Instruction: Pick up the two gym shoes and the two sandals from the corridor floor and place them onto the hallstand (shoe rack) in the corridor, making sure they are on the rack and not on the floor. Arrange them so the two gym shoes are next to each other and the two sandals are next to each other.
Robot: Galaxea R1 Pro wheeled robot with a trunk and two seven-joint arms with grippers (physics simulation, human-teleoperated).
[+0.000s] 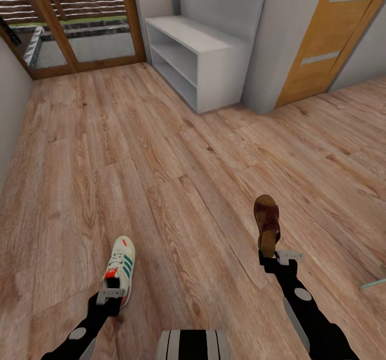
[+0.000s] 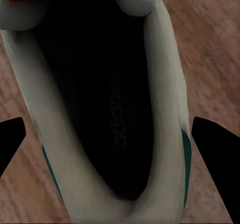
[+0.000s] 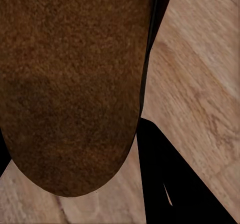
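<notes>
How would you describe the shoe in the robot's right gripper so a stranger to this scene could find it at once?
Start at the light grey shoe rack against the far wall, then come back along the wood-plank floor to the two black arms. The right gripper holds a sandal. It is dark brown with a wide strap, unlike the white, green-striped gym shoe in the left gripper.

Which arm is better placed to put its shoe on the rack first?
Probably the right: its gripper holds the sandal on the side nearer the hallstand, while the left gripper with the gym shoe sits farther off.
</notes>
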